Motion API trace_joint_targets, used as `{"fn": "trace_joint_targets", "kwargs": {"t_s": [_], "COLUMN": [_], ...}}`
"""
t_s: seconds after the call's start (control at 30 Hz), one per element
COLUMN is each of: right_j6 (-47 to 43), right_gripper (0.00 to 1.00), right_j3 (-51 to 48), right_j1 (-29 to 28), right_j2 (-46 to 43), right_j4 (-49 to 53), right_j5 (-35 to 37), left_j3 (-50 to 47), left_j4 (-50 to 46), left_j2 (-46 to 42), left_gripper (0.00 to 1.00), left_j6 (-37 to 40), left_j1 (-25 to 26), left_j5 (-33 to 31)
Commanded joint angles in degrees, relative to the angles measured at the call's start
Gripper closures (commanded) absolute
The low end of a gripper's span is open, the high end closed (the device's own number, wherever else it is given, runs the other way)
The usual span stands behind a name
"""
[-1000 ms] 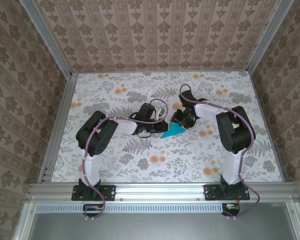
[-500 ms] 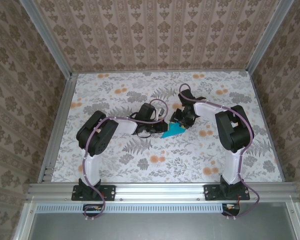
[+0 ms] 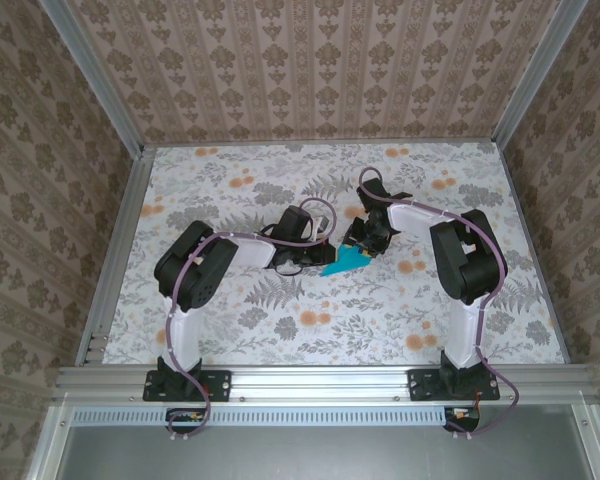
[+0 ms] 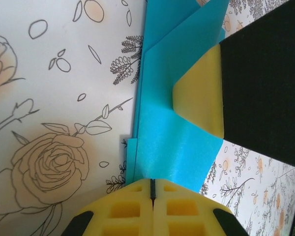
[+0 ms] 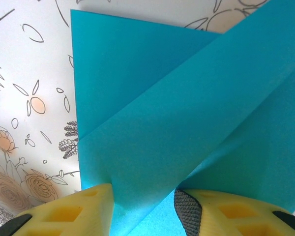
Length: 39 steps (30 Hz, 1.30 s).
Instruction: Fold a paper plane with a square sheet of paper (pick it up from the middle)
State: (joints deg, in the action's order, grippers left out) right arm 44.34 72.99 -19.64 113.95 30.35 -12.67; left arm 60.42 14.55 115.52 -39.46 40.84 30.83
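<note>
Two arms rise from the near edge of the floral bench (image 3: 240,320) and bend inward to meet near its middle. Between them the turquoise sheet of paper (image 3: 344,263) lies on the bench, partly folded, with diagonal creases and a pointed end. The left end effector (image 4: 152,189) is closed tight, its yellow fingertips pressed together at the edge of the sheet. I cannot tell whether any paper is pinched between them. Just beyond, the right end effector (image 5: 143,196) stands partly spread, and a fold of the sheet runs up through the gap between its fingers (image 5: 73,214). Seen from the left wrist, one of those yellow fingers touches the sheet beside a lifted flap. Farther back, a patterned wall (image 3: 310,70) closes the bench.
</note>
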Motion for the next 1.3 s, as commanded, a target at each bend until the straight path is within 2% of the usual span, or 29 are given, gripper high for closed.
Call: {"fn": "trace_joint_targets", "kwargs": {"t_s": [0.0,0.43,0.97,1.27], "right_j6": [0.57,0.35,-0.3,-0.47], "right_gripper": [0.55,0.54,0.56,0.57], "right_j3": [-4.87,-4.83,-5.22,-5.32], "right_j1": [-0.24,-0.23,-0.24,-0.23], "right_j2": [10.37,10.28,10.5,10.85], "right_j4": [2.74,2.46,2.16,2.35], "right_j5": [4.84,4.5,4.36,4.76], "left_j3": [1.13,1.41,1.36,-0.31], "left_j4": [-1.89,-5.02,-3.19,-0.37], "left_j2": [1.19,0.94,-0.46,-3.86], "left_gripper": [1.0,1.0,0.95,0.94], "left_j6": [0.05,1.56,1.32,0.07], "left_j1": [-0.19,0.19,0.56,-0.3], "left_j5": [-0.25,-0.51,1.67,-1.56]}}
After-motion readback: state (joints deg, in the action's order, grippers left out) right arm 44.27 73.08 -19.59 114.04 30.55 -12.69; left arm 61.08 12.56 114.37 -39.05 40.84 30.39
